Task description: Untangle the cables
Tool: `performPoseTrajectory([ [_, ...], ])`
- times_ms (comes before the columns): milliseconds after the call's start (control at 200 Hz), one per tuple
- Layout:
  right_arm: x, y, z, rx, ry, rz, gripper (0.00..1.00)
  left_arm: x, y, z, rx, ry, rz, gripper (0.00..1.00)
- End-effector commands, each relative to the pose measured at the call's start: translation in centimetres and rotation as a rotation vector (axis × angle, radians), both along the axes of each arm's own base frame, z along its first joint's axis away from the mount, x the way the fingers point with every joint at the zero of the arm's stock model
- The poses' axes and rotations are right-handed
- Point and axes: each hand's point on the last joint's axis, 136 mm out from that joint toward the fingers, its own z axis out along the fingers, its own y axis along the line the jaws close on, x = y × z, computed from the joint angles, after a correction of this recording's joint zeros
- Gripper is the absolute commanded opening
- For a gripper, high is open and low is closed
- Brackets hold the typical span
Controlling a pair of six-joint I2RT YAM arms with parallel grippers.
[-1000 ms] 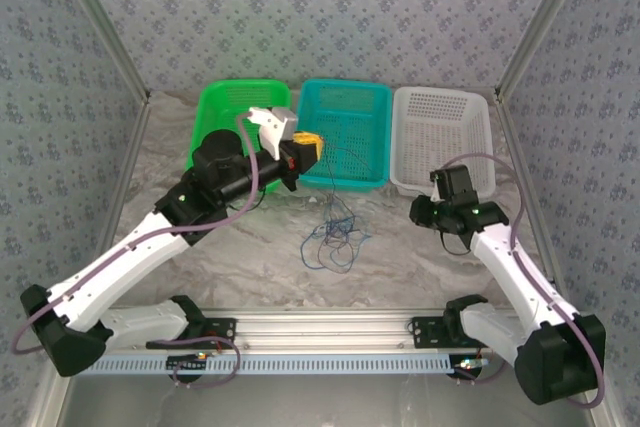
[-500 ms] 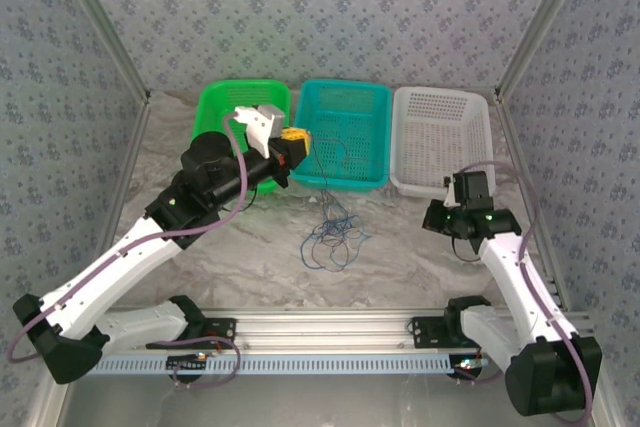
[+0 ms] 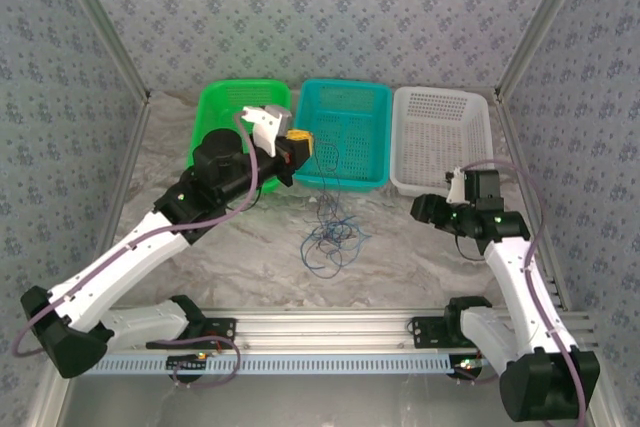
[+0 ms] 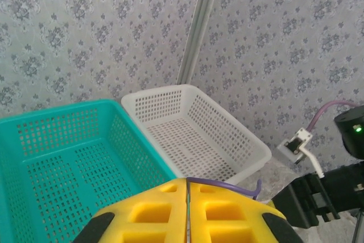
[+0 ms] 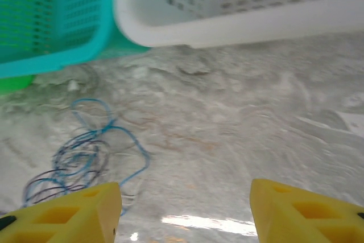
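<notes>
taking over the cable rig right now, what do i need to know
Left tool: shut on a dark cable, raised by the near left corner of the teal basket.
Right tool: open, holding nothing, low over the table, facing the tangle.
Cables: blue and dark loops in one tangle in front of the teal basket.
Done: one strand pinched and lifted.
Left: pull the strands apart; nothing looks separated yet.

The marbled table (image 3: 420,257) bears a green basket (image 3: 240,85), teal basket (image 3: 345,83), white basket (image 3: 440,93) and cables (image 3: 330,242).
</notes>
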Motion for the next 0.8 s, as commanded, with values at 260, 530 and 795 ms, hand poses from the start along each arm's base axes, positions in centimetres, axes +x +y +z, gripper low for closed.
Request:
performPoseTrajectory([
  [260,0.3,11.0,8.5,0.101,-0.337,0.367,0.66,0.5,-1.3,1.8,-0.066,0.010,-0.027,0.10],
  [530,-1.3,17.5,6.9,0.128,-0.378,0.568,0.72,0.7,-1.8,1.6,-0.071,0.023,-0.031,0.10],
  [795,-2.3,20.6,3.4,0.078,-0.322,0.676,0.71,1.0,-1.7,1.5,-0.077,0.027,-0.016,0.10],
])
